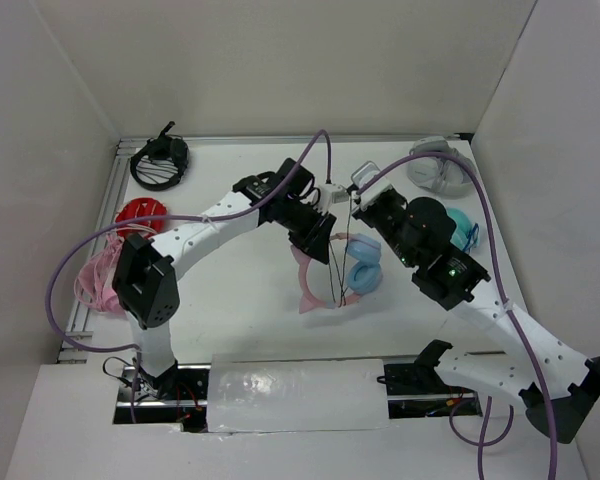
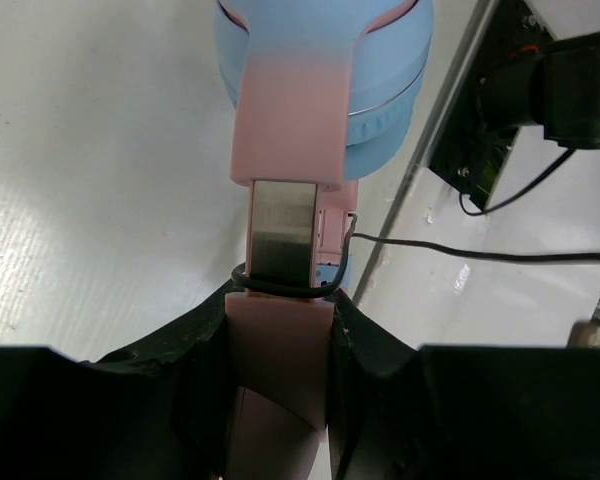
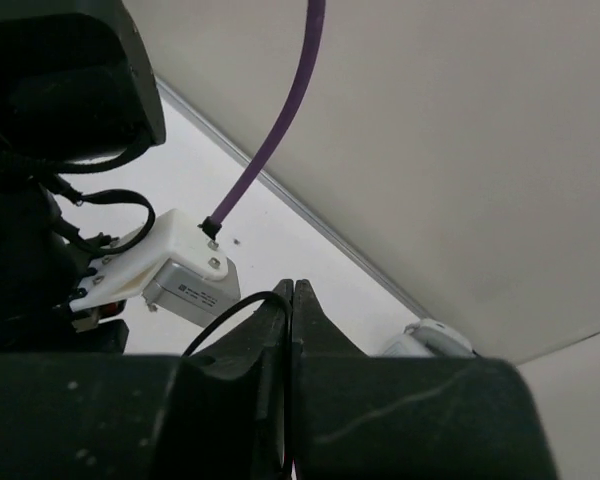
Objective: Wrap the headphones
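The headphones (image 1: 363, 265) are at desk (image 1: 230, 290) centre, a bit toward 3 o'clock in the top view, with the blue cups on the 3 o'clock side and the pink band on the 9 o'clock side. The left end effector (image 1: 315, 238) is clamped on the pink band. In the left wrist view the band sits between both black fingers (image 2: 195, 360), and the blue cup is at 12 o'clock. The thin dark cable (image 2: 480, 255) loops once round the metal slider just above the fingers, then runs off toward 3 o'clock.

The right end effector (image 3: 292, 300) sits at about 1 o'clock from the cups. Its jaws are pressed together and pinch the cable, which curls out at 9 o'clock of the jaw seam. The left arm's wrist camera box (image 3: 175, 265) is just beside it, with a purple lead (image 3: 270, 130) rising off it. The left wrist hides the upper band in the top view.

Around the desk:
- Grey-white headphones (image 1: 435, 170) are at 1 o'clock.
- A teal item (image 1: 465, 228) is at 3 o'clock, half hidden behind the right arm.
- A black bundle (image 1: 160, 160) is at 11 o'clock.
- A red item (image 1: 140, 212) is at 10 o'clock.
- All-pink headphones (image 1: 95, 285) are at 9 o'clock, partly behind the left arm's elbow.
- A clear plastic sheet (image 1: 295, 395) is at 6 o'clock, between the arm bases.

All of these are well apart from the held pair.
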